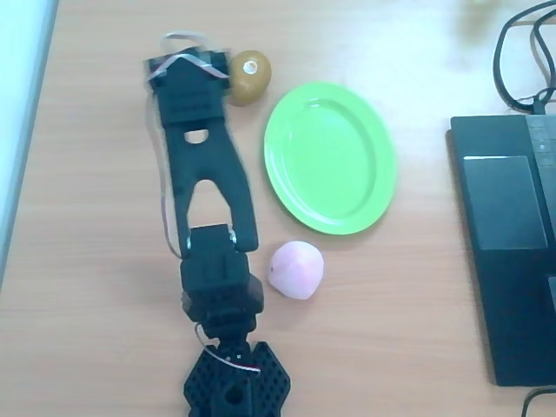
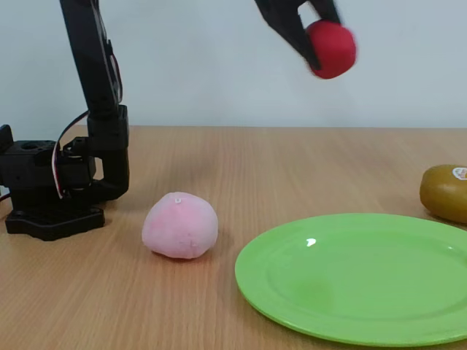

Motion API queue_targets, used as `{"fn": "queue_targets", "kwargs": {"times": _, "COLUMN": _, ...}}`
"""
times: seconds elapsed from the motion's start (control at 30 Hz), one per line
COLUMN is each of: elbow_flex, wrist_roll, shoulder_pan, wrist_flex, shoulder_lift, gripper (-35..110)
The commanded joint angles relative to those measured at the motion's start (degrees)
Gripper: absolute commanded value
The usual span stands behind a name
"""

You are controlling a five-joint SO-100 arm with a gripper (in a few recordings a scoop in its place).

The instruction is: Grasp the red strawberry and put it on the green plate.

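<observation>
A pale wall stands behind a light wooden surface (image 2: 306, 157), and the whole scene is laid out on that wood. Starting at the left in the fixed view, the arm's black base (image 2: 45, 193) sits near the left edge, its upper link rising out of the top of the picture. Just to the right of the base a pale pink fruit (image 2: 179, 225) rests on the wood, apart from everything else. Further right, high in the air, the jaws (image 2: 310, 36) are clamped on the red strawberry (image 2: 332, 48), which hangs well above the surface. Below it and to the right lies the green plate (image 2: 365, 281), bare, with a brown kiwi (image 2: 445, 192) just beyond its far right rim.

From overhead the arm (image 1: 201, 148) stretches up the picture toward the kiwi (image 1: 248, 78), so the strawberry seems to hang left of the plate (image 1: 330, 156) rather than over it.

I would judge the carry is underway and the placing remains. To do it well, the arm should swing across until the fruit is over the plate's middle, lower close to the dish, then release; a round fruit dropped from height may roll over the low rim.
</observation>
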Motion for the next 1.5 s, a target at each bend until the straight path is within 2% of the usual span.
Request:
{"fn": "queue_targets", "kwargs": {"times": 0.0, "elbow_flex": -1.1, "wrist_roll": 6.9, "shoulder_pan": 7.6, "wrist_flex": -1.1, "shoulder_lift": 1.8, "gripper": 0}}
{"fn": "queue_targets", "kwargs": {"times": 0.2, "elbow_flex": 1.8, "wrist_roll": 12.9, "shoulder_pan": 15.6, "wrist_flex": -6.7, "shoulder_lift": -5.1, "gripper": 0}}
{"fn": "queue_targets", "kwargs": {"times": 0.37, "elbow_flex": 0.4, "wrist_roll": 13.3, "shoulder_pan": 18.4, "wrist_flex": -10.5, "shoulder_lift": -13.5, "gripper": 0}}
{"fn": "queue_targets", "kwargs": {"times": 0.7, "elbow_flex": -9.3, "wrist_roll": 13.3, "shoulder_pan": 22.0, "wrist_flex": -11.7, "shoulder_lift": -37.2, "gripper": 0}}
{"fn": "queue_targets", "kwargs": {"times": 0.9, "elbow_flex": -10.8, "wrist_roll": 13.3, "shoulder_pan": 24.2, "wrist_flex": -12.2, "shoulder_lift": -42.2, "gripper": 1}}
{"fn": "queue_targets", "kwargs": {"times": 1.1, "elbow_flex": -10.3, "wrist_roll": 13.7, "shoulder_pan": 25.4, "wrist_flex": -12.7, "shoulder_lift": -42.1, "gripper": 20}}
{"fn": "queue_targets", "kwargs": {"times": 1.47, "elbow_flex": -9.0, "wrist_roll": 14.1, "shoulder_pan": 25.6, "wrist_flex": -12.7, "shoulder_lift": -38.6, "gripper": 39}}
